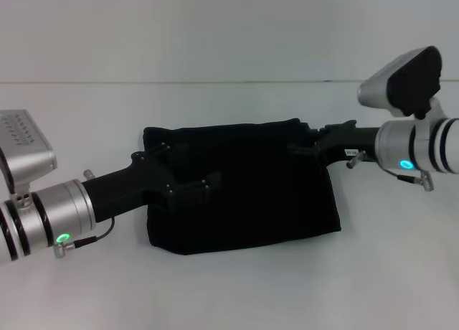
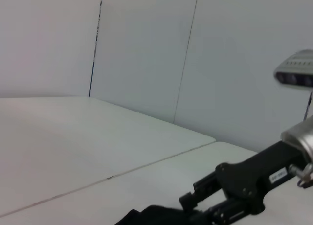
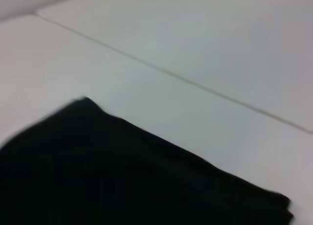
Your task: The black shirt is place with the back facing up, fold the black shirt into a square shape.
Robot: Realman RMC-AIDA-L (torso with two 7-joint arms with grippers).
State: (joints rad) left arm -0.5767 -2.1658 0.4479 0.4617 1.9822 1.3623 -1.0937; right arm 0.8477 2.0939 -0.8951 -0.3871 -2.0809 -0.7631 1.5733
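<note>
The black shirt [image 1: 265, 194] lies on the white table [image 1: 237, 294] as a folded, roughly rectangular block. My left gripper [image 1: 208, 185] reaches in from the left and sits low over the shirt's left half, black against black cloth. My right gripper [image 1: 297, 149] comes in from the right and is at the shirt's far right corner. The left wrist view shows the right gripper [image 2: 195, 208] at an edge of the shirt [image 2: 151, 216]. In the right wrist view, a corner and straight edge of the shirt [image 3: 122, 176] lie on the table.
A seam line [image 3: 171, 76] runs across the white table top beyond the shirt. A pale wall [image 2: 146, 49] stands behind the table. Bare table surface [image 1: 237, 294] surrounds the shirt on all sides.
</note>
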